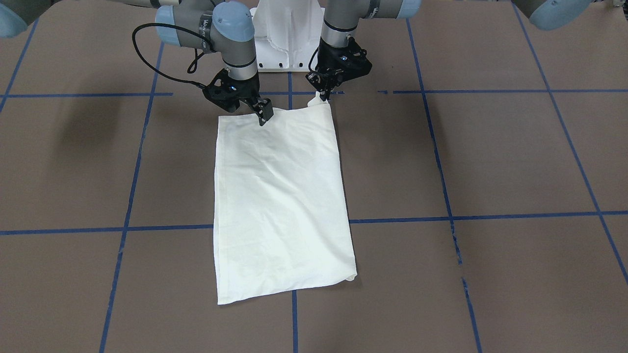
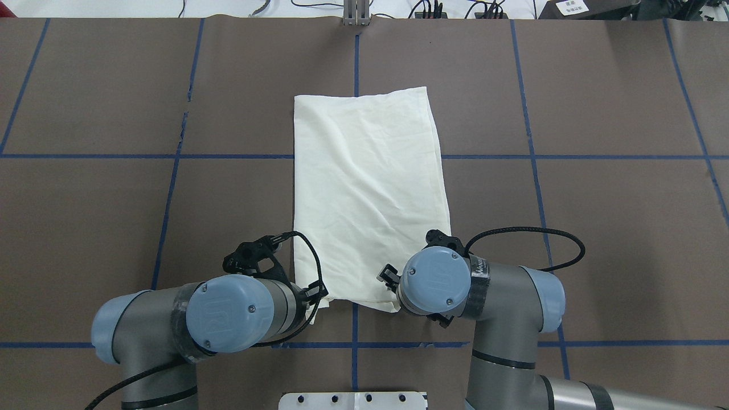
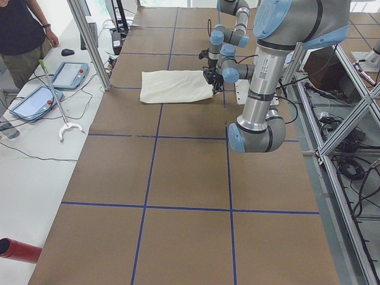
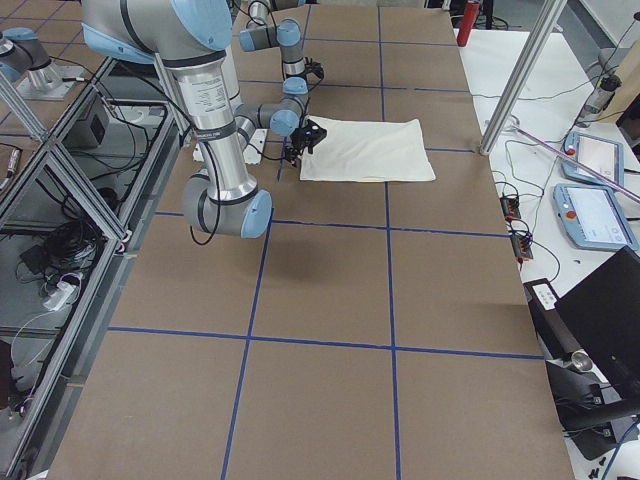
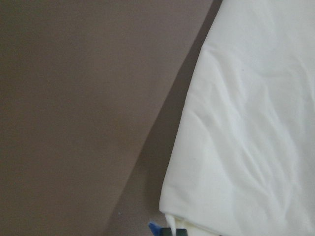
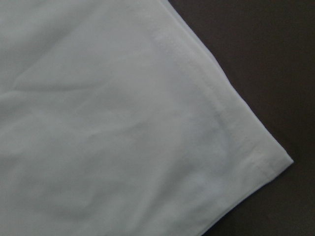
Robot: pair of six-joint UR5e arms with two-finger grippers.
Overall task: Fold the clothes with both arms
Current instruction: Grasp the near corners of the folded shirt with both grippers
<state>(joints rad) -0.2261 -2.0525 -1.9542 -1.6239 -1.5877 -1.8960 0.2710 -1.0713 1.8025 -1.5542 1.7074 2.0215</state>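
The left arm point(image 2: 228, 313) and the right arm point(image 2: 490, 285) both bend down over the end of the shirt point(image 1: 282, 196) that is close to the robot. The left claw point(image 1: 324, 95) looks pinched tight. A little corner of the shirt stands up in a peak right at its tips, so it seems to have hold of that corner. The right claw point(image 1: 264, 113) touches the shirt's edge at the other near corner. The cloth lies flat there. This claw is wide open and holds no cloth.

The table point(image 1: 490, 157) is big and brown, with blue tape lines point(image 1: 490, 215) that make squares. The shirt lies in the middle of it, folded into a long cream shape with soft wrinkles. Two blue lines run under it. The white base point(image 2: 353, 400) sits at the table's edge between the arms.

The side views show the room. A person point(image 3: 24, 29) stands by a white bench with two flat screens point(image 3: 68, 74), and a metal frame point(image 3: 350, 119) runs along the robot's side. A red tube point(image 3: 18, 249) lies at the corner.

Only the front view shows both claws' tips. From above, the round blue caps hide them. The right wrist view shows the stitched hem at the shirt's corner up close. The left wrist view shows the shirt's edge on the brown table.
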